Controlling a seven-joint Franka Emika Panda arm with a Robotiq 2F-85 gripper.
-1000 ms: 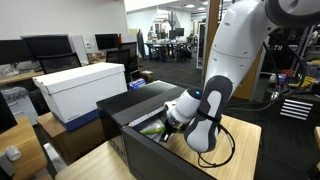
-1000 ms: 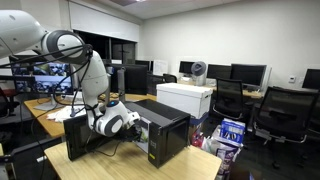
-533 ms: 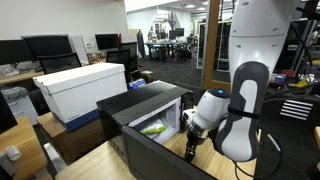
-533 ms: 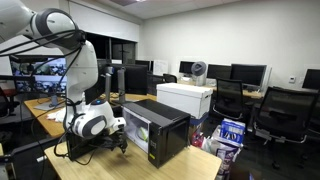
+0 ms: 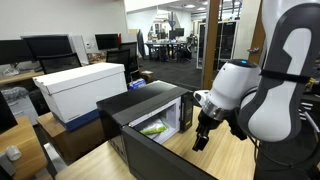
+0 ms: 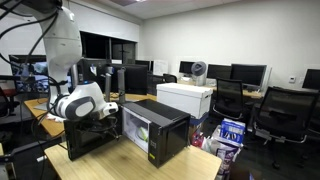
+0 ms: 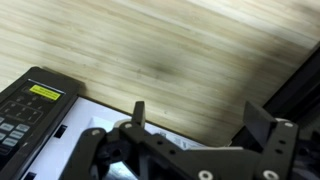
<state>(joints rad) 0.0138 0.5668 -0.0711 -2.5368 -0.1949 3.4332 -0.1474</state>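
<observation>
A black microwave (image 5: 140,105) stands on the wooden table (image 5: 235,150) with its door open. Something green and white (image 5: 155,128) lies inside it. In both exterior views my gripper (image 5: 200,138) (image 6: 112,114) hangs in front of the opening, outside the cavity and a little above the tabletop. Seen from the wrist, the gripper (image 7: 200,118) is open, its two black fingers (image 7: 138,112) wide apart with bare wood and part of the white microwave body between them. The microwave's control panel (image 7: 30,105) with its yellow sticker sits at the lower left of that view.
A large white box (image 5: 80,85) (image 6: 186,97) stands beside the microwave on the far side. Office chairs (image 6: 280,115), desks and monitors (image 5: 45,48) fill the room behind. The table's edge (image 6: 205,160) runs close past the microwave.
The gripper has pulled back out of the microwave cavity and its jaws have gone from nearly shut to wide open. The arm has swung away from the opening.
</observation>
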